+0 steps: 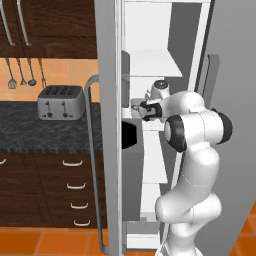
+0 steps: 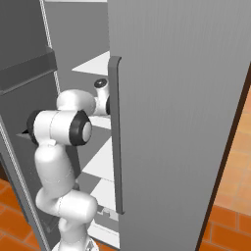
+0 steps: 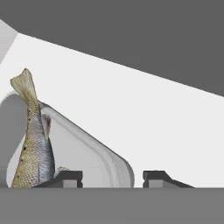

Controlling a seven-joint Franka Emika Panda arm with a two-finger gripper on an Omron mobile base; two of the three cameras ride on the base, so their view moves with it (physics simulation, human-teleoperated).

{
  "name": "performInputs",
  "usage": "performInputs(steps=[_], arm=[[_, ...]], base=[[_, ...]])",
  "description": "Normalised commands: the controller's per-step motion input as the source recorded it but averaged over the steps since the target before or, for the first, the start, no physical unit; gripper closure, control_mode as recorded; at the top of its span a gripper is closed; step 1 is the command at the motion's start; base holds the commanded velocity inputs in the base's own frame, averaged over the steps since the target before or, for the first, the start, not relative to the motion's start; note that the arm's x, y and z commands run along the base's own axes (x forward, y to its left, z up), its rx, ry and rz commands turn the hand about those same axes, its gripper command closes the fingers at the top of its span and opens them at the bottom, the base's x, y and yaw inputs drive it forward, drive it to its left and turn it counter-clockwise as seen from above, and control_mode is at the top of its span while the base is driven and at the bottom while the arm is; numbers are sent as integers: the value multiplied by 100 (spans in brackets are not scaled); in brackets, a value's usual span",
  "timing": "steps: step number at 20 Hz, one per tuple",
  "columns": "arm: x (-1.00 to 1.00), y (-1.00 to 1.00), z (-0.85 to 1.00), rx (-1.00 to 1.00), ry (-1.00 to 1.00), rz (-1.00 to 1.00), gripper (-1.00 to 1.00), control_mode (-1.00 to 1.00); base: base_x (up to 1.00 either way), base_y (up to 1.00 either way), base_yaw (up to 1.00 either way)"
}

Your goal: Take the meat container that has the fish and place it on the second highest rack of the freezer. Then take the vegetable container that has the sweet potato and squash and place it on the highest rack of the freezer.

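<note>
The freezer (image 1: pixel 150 45) stands open, its door (image 1: pixel 107 125) swung left, and the arm (image 1: pixel 192 150) reaches in among the white shelves. In the right base view the wider door (image 2: pixel 181 122) hides the hand. The hand view shows the white shelf (image 3: pixel 144 113) bearing the meat container (image 3: pixel 87 148) with the fish (image 3: pixel 33 144) inside, cut off below. The jaws (image 3: pixel 113 177) stand parted, released, straddling the container's rim without gripping.
</note>
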Motion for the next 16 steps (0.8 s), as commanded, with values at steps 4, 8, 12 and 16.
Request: performInputs(steps=[4, 8, 12, 16], arm=[[-98, -24, 8, 0, -44, 0, -100, -100], [-100, -13, 37, 0, -56, 0, -100, -100], [-100, 0, 100, 7, -38, -5, -100, -100], [-100, 1, 100, 18, -18, -2, -100, -100]], base=[[0, 0, 0], [0, 0, 0], [0, 0, 0], [0, 0, 0]])
